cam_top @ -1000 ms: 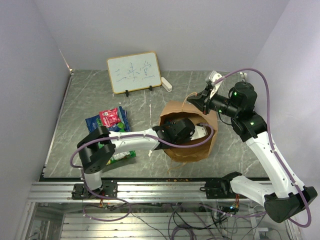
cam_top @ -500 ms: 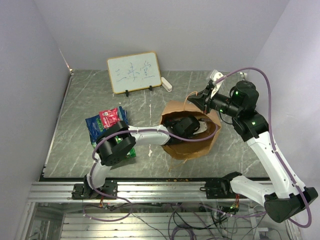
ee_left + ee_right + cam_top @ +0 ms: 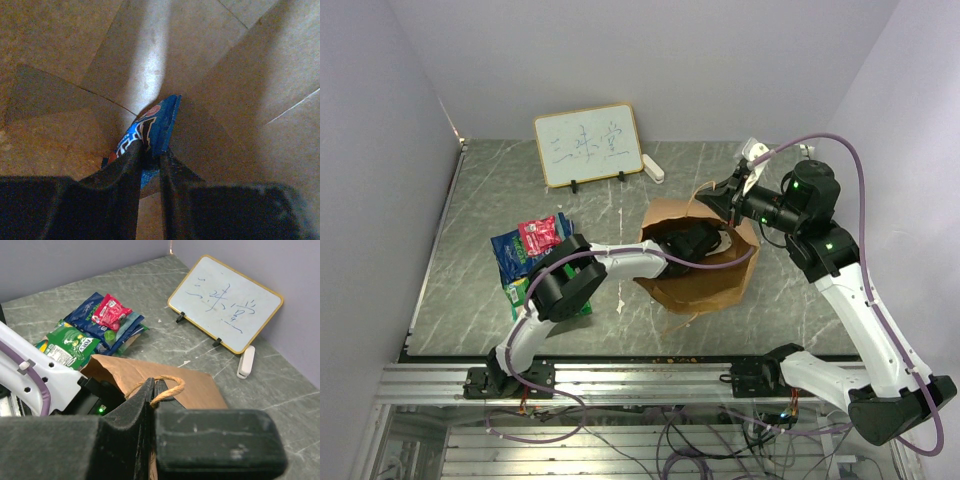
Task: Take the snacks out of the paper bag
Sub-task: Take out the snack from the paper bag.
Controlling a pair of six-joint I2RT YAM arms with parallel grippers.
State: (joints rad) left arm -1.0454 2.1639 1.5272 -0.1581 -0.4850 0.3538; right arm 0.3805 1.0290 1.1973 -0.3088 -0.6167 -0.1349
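The brown paper bag (image 3: 705,285) lies open at mid-table. My left gripper (image 3: 698,243) reaches deep inside it. In the left wrist view my left gripper (image 3: 150,156) is shut on a blue snack packet (image 3: 152,122) against the bag's inner wall. My right gripper (image 3: 720,200) is shut on the bag's twisted paper handle (image 3: 167,389) at the bag's far rim and holds it up. Several snack packets (image 3: 535,245), blue, red-pink and green, lie left of the bag; they also show in the right wrist view (image 3: 92,327).
A white framed board (image 3: 587,145) with writing stands at the back, with a small white eraser (image 3: 653,168) beside it. Purple walls close in the back and sides. The metal frame rail (image 3: 620,380) runs along the table's front edge.
My left arm has pushed further into the bag, toward its back right. The bag's mouth has shifted a little. The right gripper has kept hold of the handle.
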